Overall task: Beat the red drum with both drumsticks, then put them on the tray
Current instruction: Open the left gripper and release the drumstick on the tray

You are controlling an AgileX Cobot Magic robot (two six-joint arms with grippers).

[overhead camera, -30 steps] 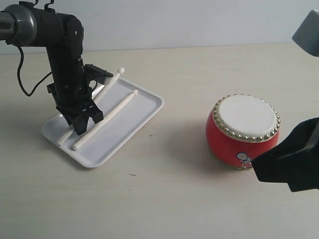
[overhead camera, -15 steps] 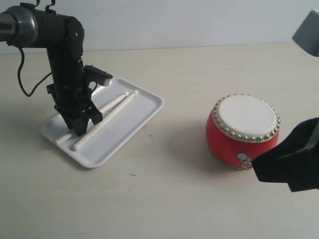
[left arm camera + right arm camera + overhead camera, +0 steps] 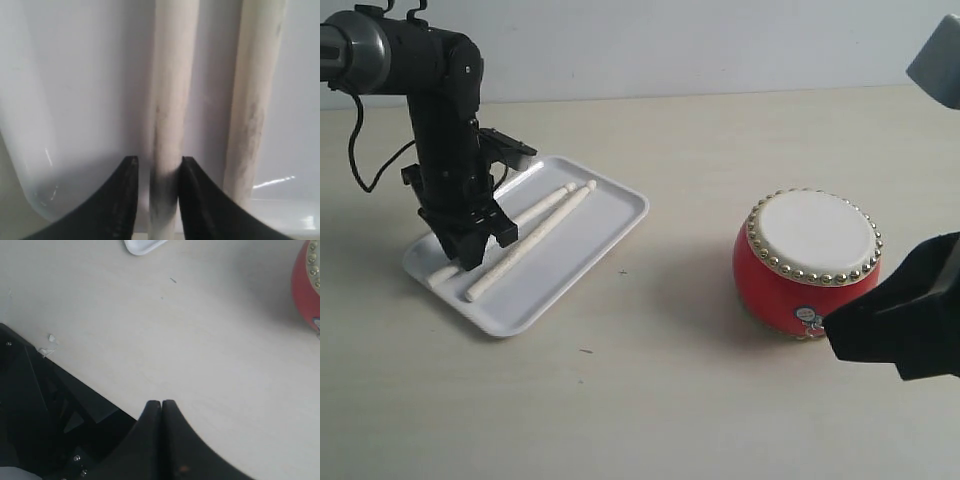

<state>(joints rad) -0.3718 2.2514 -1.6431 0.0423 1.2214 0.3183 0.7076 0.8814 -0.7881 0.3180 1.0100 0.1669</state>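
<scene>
The red drum (image 3: 807, 262) with its cream skin stands right of centre on the table; its edge (image 3: 306, 287) shows in the right wrist view. Both drumsticks (image 3: 535, 235) lie side by side, flat on the white tray (image 3: 595, 230) at the left. My left gripper (image 3: 468, 255) hangs over their near ends. In the left wrist view it (image 3: 156, 159) is open and straddles one drumstick (image 3: 170, 90), with a gap at one jaw. The other drumstick (image 3: 255, 90) lies beside it on the tray (image 3: 75, 100). My right gripper (image 3: 161, 402) is shut on nothing, above bare table.
The right arm's dark bulk (image 3: 905, 325) sits low at the right, just in front of the drum. A grey object (image 3: 938, 62) juts in at the top right corner. A tray corner (image 3: 142, 245) shows far off in the right wrist view.
The drumstick that the left gripper held tilted now lies flat on the tray beside the other. The left jaws have parted and the arm has shifted slightly left. The right arm is still.
</scene>
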